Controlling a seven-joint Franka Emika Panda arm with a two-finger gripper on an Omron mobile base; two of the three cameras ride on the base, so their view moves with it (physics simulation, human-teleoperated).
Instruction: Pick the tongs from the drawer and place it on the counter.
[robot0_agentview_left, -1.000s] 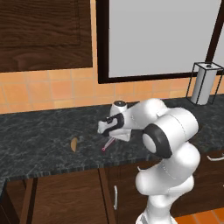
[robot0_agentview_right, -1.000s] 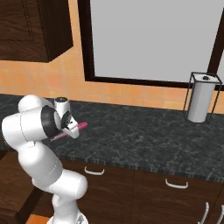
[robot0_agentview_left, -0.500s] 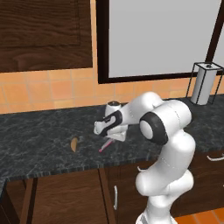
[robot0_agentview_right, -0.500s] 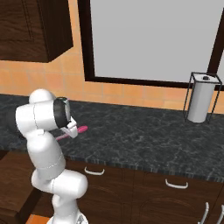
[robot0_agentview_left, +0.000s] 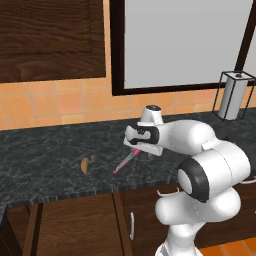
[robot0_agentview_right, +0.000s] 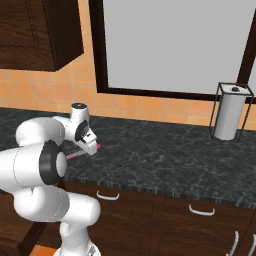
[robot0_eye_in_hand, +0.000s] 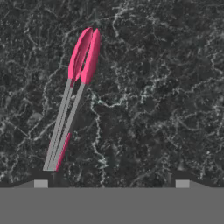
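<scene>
The pink tongs (robot0_eye_in_hand: 72, 109) with a silvery-grey middle lie flat on the dark marbled counter (robot0_eye_in_hand: 166, 87), their pink tips pointing away from the hand. My gripper (robot0_eye_in_hand: 111, 183) hovers just above their near end, open, jaws wide apart with nothing between them. In the left base view the tongs (robot0_agentview_left: 125, 163) rest on the counter (robot0_agentview_left: 45, 160) just below and left of the gripper (robot0_agentview_left: 139, 148). From the right base view their pink end (robot0_agentview_right: 98, 146) pokes out beside the gripper (robot0_agentview_right: 91, 144). Drawer fronts are in view under the counter.
A small tan-brown oval object (robot0_agentview_left: 85, 164) lies on the counter left of the tongs. A wire paper-towel holder (robot0_agentview_left: 233, 95) (robot0_agentview_right: 227, 112) stands at the far right by the orange tiled wall. Cabinet fronts with silver handles (robot0_agentview_right: 108, 195) sit under the counter edge.
The gripper has opened and let go of the tongs, which now lie on the counter. The arm's elbow has swung and folded lower while the hand moved up and to the right.
</scene>
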